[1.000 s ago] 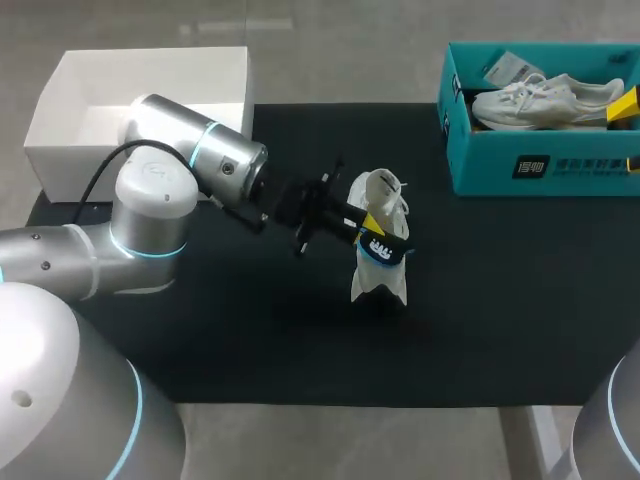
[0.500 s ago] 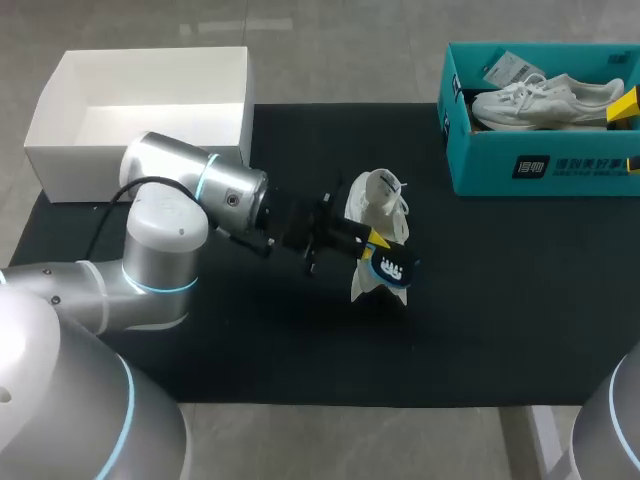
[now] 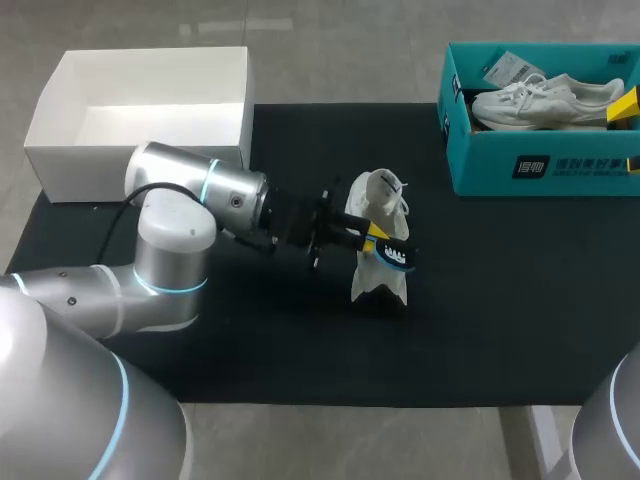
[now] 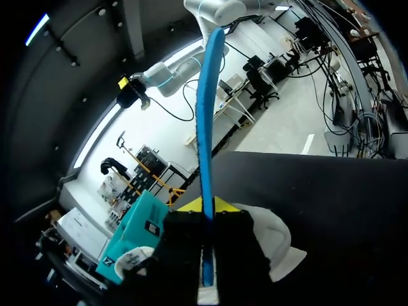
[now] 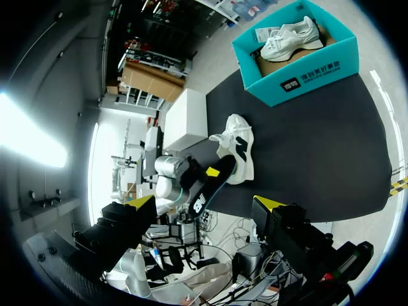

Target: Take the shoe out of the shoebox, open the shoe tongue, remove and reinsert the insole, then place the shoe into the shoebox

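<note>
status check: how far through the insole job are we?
Done: the shoe is out of the teal shoebox and stands on the black mat. In hand: the left gripper has its fingers shut on the insole at the shoe's opening; going in or out, cannot tell. Left: seat the insole, return the shoe to the shoebox.

Black mat (image 3: 500, 300): flat, holds three things.
White shoe (image 3: 378, 278): stands right under the left pincer (image 3: 374, 236).
Teal shoebox (image 3: 540, 165): well past the pincer's tips.
White box (image 3: 150, 110): behind the pincer, at the mat's edge.
</note>
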`<move>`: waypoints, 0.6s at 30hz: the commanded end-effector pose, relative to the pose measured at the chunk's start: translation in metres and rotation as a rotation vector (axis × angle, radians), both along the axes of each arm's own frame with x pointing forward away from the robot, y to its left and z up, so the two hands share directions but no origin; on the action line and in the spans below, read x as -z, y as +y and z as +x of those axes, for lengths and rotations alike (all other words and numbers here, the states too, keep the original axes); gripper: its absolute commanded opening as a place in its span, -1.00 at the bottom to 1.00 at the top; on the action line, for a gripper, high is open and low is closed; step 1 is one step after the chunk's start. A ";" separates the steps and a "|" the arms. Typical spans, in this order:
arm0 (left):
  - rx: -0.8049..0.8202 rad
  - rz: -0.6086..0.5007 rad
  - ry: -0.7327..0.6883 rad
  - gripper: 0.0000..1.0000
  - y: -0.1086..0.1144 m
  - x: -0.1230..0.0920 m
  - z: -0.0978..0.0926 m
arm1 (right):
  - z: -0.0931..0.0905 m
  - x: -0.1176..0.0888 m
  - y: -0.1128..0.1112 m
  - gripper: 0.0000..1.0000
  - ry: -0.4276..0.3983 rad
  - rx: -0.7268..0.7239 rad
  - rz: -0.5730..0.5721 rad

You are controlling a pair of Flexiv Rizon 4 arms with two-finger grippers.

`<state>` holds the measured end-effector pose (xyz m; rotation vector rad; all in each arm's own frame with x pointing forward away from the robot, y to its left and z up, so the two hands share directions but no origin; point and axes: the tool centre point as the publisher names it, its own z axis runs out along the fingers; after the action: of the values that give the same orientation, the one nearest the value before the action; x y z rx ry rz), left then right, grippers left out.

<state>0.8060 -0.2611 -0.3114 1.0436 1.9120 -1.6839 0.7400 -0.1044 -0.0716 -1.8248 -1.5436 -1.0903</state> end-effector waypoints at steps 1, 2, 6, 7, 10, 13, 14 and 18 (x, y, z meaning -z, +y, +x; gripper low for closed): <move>-0.002 0.008 0.007 -1.00 -0.004 0.009 0.007 | 0.001 0.000 0.000 1.00 0.002 -0.001 -0.002; -0.004 0.015 0.019 -1.00 -0.004 0.011 0.008 | 0.001 0.000 0.000 1.00 0.002 -0.001 -0.002; -0.038 0.036 0.055 -1.00 -0.004 0.017 0.015 | 0.001 0.000 0.000 1.00 0.002 -0.001 -0.002; -0.049 0.042 0.063 -1.00 -0.004 0.019 0.018 | 0.001 0.000 0.000 1.00 0.002 -0.001 -0.002; -0.067 0.046 0.075 -1.00 -0.004 0.020 0.022 | 0.001 0.000 0.000 1.00 0.002 -0.001 -0.002; -0.081 0.055 0.080 -1.00 -0.004 0.025 0.029 | 0.001 0.000 0.000 1.00 0.002 -0.001 -0.002; -0.087 0.061 0.082 -1.00 -0.004 0.027 0.031 | 0.001 0.000 0.000 1.00 0.002 -0.001 -0.002; -0.100 0.077 0.076 -1.00 -0.003 0.034 0.037 | 0.001 0.000 0.000 1.00 0.002 -0.001 -0.002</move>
<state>0.8389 -0.2590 -0.3397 0.9046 2.0514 -1.6301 0.7398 -0.1045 -0.0714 -1.8243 -1.5439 -1.0910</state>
